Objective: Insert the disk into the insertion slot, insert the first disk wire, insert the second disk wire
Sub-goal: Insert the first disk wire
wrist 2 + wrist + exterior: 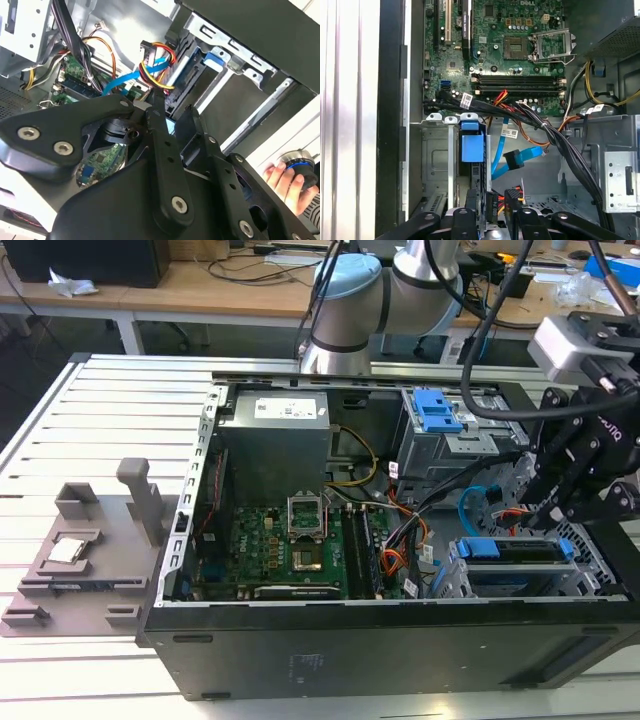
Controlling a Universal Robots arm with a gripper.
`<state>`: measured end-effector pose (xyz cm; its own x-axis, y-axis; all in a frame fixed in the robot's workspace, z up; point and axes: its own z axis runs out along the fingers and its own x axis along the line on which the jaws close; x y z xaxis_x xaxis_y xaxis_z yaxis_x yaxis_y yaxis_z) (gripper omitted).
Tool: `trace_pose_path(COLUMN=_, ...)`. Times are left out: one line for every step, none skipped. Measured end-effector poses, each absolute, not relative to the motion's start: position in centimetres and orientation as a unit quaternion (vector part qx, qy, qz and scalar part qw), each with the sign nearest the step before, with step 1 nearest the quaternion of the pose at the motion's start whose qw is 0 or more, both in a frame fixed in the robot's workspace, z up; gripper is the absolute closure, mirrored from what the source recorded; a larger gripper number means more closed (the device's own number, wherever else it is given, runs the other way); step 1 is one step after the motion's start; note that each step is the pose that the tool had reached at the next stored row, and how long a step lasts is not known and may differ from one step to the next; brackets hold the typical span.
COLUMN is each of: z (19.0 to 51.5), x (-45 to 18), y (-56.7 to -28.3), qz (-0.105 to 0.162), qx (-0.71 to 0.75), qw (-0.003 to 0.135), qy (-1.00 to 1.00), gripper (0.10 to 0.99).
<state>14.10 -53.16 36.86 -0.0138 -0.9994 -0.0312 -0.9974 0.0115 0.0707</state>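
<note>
Case: an open black computer case (300, 660) is being shown lying on its side on a slotted table (60, 410), filling the middle and right of the exterior view.

Disk: the disk (510, 558) is being carried inside the insertion slot (450, 585) at the lower right of the case. Its narrow edge is being presented upward, framed by the blue carrier.

Disk axis: the long axis is being laid along the exterior view's left-to-right line. The blue tab end is being pointed to the exterior view's left, toward the motherboard (290, 550). The other end is being pointed right, under the gripper.

Gripper: the black gripper (560, 510) is being held just above the right end of the disk. Whether it is clamped on anything cannot be told. In the first wrist view a black connector with red and yellow wires (495, 200) is being seen close against it.

Blue data cable: the blue data cable (520, 159) is being left loose beside the slot, its angled plug hanging free of the disk.

Wire bundle: a red, yellow and black wire bundle (152, 70) is being looped just ahead of the gripper in the second wrist view.

Grey cage: a grey cage with a blue latch (437, 410) is being shown at the upper right of the case, apart from the disk.

Fixture plate: a grey fixture plate (80, 560) is being kept on the table at the exterior view's left.

Person: a hand (290, 182) is being rested on a round knob (300, 167) outside the case.
</note>
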Motion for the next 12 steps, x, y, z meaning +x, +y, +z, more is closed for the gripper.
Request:
trace_pose_path(z=36.8, x=14.2, y=-53.0, qz=-0.036, qx=0.702, qw=0.014, qy=-0.711, gripper=0.725)
trace_pose_path(z=36.7, x=14.4, y=-52.9, qz=-0.036, qx=0.702, qw=0.014, qy=-0.711, gripper=0.725)
trace_pose_path(z=36.6, x=14.5, y=-52.8, qz=-0.036, qx=0.702, qw=0.014, qy=-0.711, gripper=0.725)
trace_pose_path(z=36.6, x=14.6, y=-52.8, qz=-0.036, qx=0.702, qw=0.014, qy=-0.711, gripper=0.725)
trace_pose_path(z=36.4, x=14.7, y=-52.8, qz=-0.036, qx=0.702, qw=0.014, qy=-0.711, gripper=0.725)
trace_pose_path(z=35.8, x=14.7, y=-52.8, qz=-0.036, qx=0.702, qw=0.014, qy=-0.711, gripper=0.725)
trace_pose_path(z=35.6, x=14.7, y=-52.8, qz=-0.036, qx=0.702, qw=0.014, qy=-0.711, gripper=0.725)
trace_pose_path(z=35.6, x=14.7, y=-52.8, qz=-0.036, qx=0.702, qw=0.014, qy=-0.711, gripper=0.725)
trace_pose_path(z=35.6, x=14.7, y=-52.8, qz=-0.036, qx=0.702, qw=0.014, qy=-0.711, gripper=0.725)
trace_pose_path(z=35.6, x=14.7, y=-52.8, qz=-0.036, qx=0.702, qw=0.014, qy=-0.711, gripper=0.725)
trace_pose_path(z=35.6, x=14.7, y=-52.8, qz=-0.036, qx=0.702, qw=0.014, qy=-0.711, gripper=0.725)
trace_pose_path(z=35.6, x=14.7, y=-52.8, qz=-0.036, qx=0.702, qw=0.014, qy=-0.711, gripper=0.725)
